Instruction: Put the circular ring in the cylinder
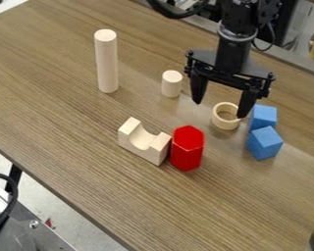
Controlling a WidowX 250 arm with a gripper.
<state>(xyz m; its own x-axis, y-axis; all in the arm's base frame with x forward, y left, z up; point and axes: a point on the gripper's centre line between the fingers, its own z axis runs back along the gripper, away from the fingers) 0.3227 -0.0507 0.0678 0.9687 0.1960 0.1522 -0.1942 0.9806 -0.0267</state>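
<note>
Ring (223, 125) lies right of centre below the gripper (220, 109), whose fingers stand apart, likely for grasping. Tall cylinder (107, 63) stands upper left, presumably to receive it.

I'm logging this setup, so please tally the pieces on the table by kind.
Wooden cylinders, one tall, one short: 2
Wooden ring: 1
Notched wooden block: 1
Red hexagonal prism: 1
Blue cubes: 2
Total: 7
</note>
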